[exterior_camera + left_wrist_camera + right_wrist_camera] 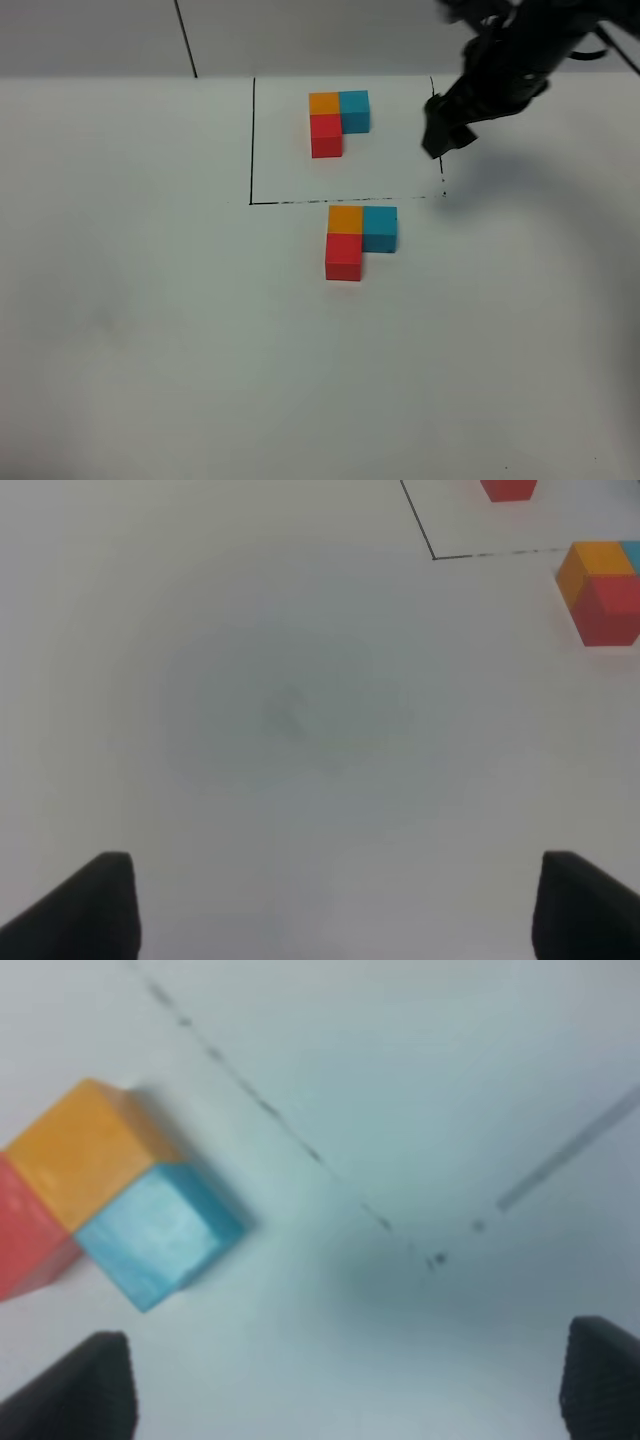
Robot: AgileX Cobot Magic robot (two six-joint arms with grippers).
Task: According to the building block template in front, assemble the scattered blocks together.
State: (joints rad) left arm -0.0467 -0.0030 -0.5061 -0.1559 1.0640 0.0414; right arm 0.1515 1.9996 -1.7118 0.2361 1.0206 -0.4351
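My fingers (85,905) sit spread at the lower corners, nothing between them. The assembled blocks (603,592) sit near the middle of the tabletop (290,710).

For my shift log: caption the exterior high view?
Assembled blocks match the template; right gripper hovers empty.

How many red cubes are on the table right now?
2. One red cube sits in the template trio inside the black outline; the other red cube is in the trio just in front of it. None seem hidden.
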